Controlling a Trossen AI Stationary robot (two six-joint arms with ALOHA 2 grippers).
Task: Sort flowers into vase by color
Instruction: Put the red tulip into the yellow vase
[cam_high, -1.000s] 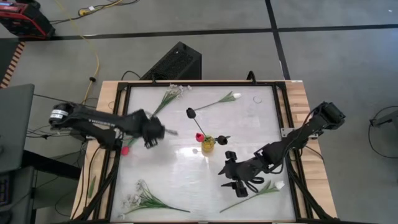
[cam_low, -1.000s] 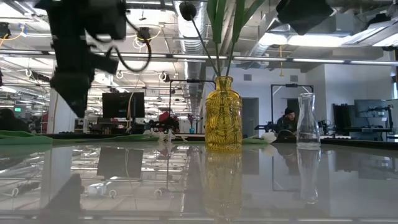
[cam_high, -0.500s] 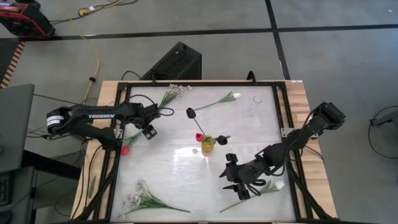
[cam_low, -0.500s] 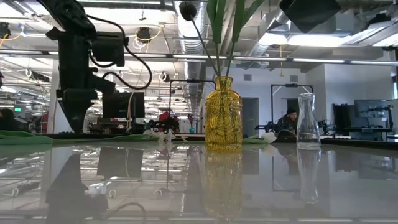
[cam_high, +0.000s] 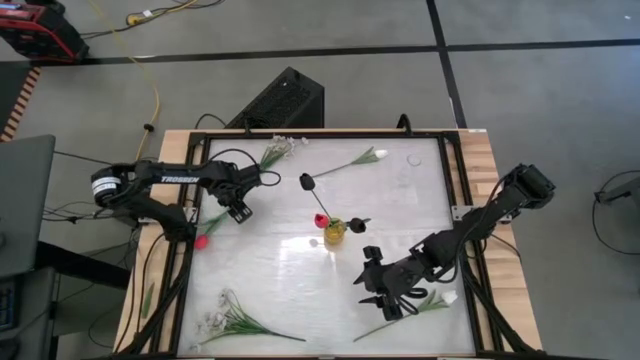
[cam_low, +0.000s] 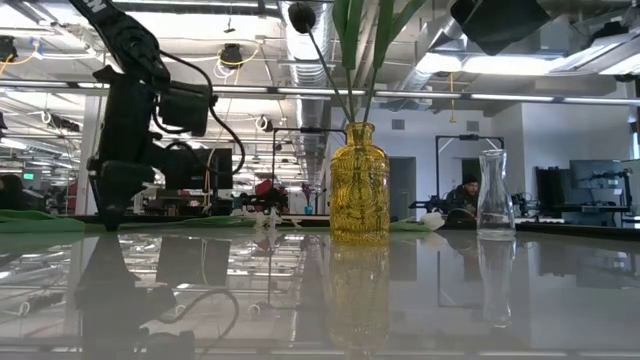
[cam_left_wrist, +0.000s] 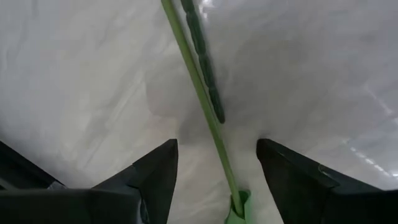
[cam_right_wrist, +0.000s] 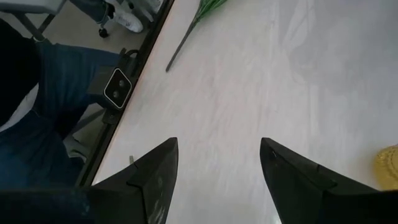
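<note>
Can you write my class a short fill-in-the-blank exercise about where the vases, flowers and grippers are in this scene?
1. The flowers already sorted stand in the ____ vase.
2. The clear glass vase holds ____ flowers.
3. The left gripper, fingers open, straddles a green ____ lying on the table.
4. The right gripper hovers beside a tulip whose bloom is ____.

Missing words: yellow; no; stem; white
</note>
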